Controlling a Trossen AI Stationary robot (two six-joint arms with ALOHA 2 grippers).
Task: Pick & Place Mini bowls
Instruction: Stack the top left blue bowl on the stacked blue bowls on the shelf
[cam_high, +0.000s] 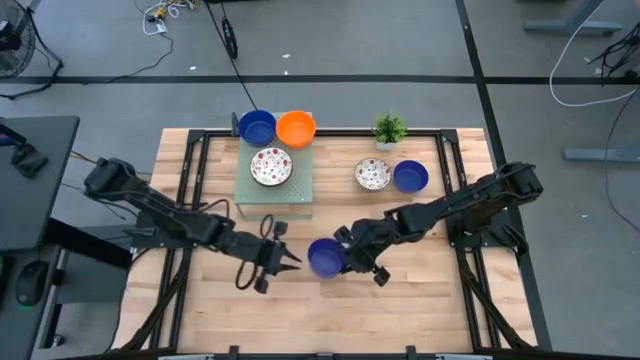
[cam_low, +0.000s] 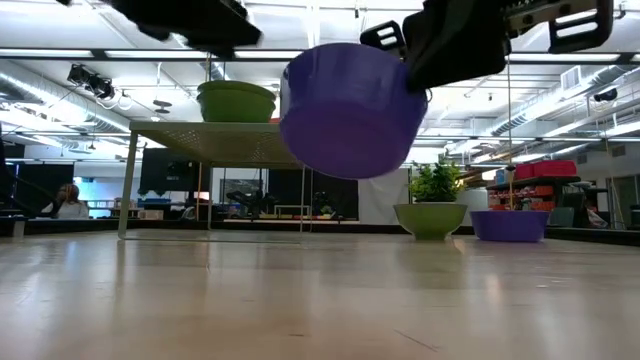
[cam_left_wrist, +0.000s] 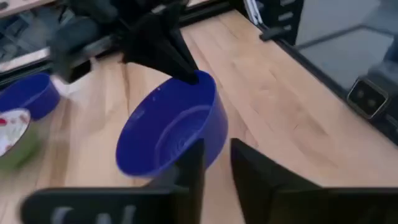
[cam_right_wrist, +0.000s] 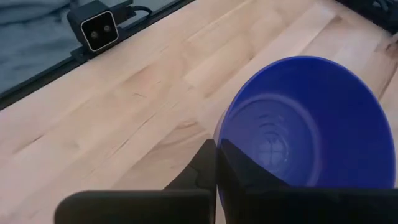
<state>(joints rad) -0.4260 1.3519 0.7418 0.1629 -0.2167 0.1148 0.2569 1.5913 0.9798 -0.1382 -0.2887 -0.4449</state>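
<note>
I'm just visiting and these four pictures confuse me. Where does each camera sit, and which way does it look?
High view: above the table, looking straight down; both arms show.
Low view: at table-top height, looking level into the room; the held blue bowl hangs above.
Left wrist view: on the left arm, past its own fingers toward the bowl.
Right wrist view: on the right arm; its fingers pinch the bowl's rim.
Shared: the same blue bowl shows in all four.

A blue bowl (cam_low: 350, 110) hangs tilted above the table (cam_low: 320, 300), gripped at its rim by the right gripper (cam_low: 420, 62). Farther back stand a plant (cam_low: 436, 185) and another blue bowl (cam_low: 509, 225).
</note>
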